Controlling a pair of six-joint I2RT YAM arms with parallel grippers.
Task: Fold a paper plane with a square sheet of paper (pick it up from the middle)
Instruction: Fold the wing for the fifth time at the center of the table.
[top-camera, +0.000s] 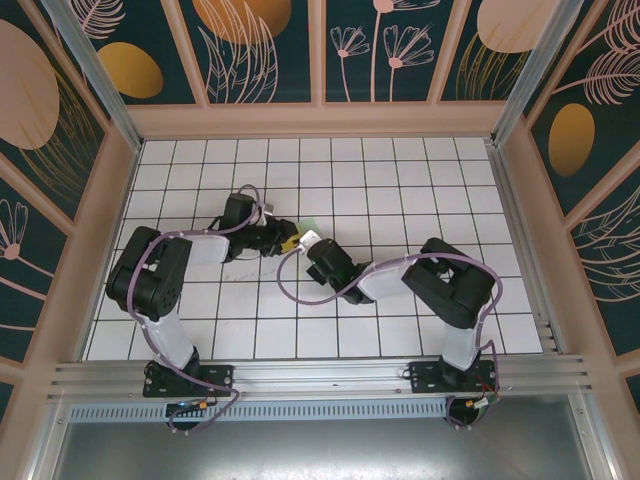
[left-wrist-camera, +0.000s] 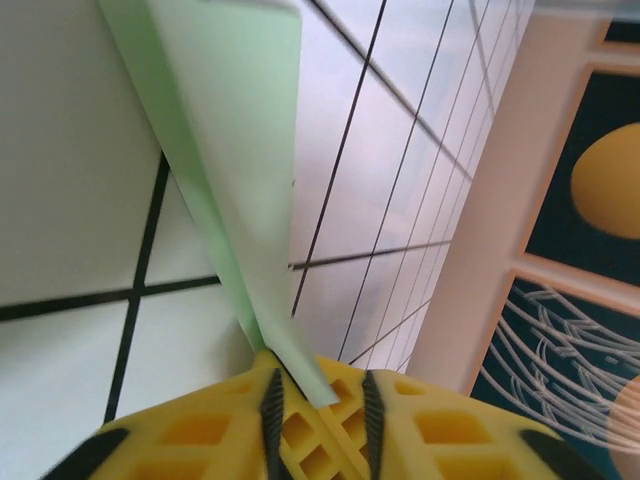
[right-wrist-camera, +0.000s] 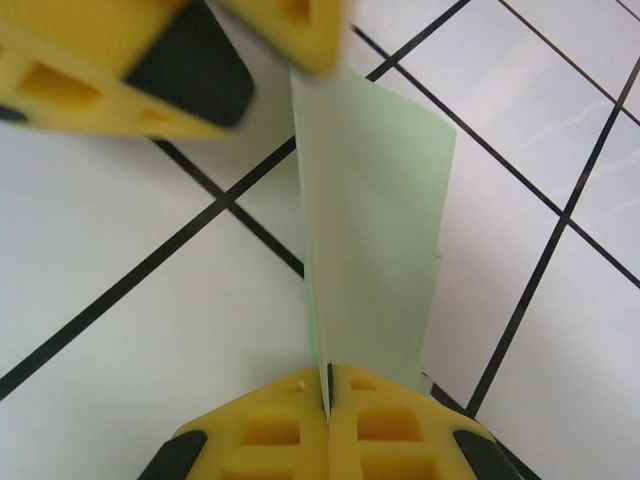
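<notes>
The square sheet of paper (right-wrist-camera: 370, 220), folded, stands on edge over the middle of the desk (top-camera: 400, 180). My right hand (right-wrist-camera: 327, 385) pinches one end, and I should keep it taut and crease gently. Whether my left hand (left-wrist-camera: 318, 390) grips the other end, I cannot tell.
</notes>
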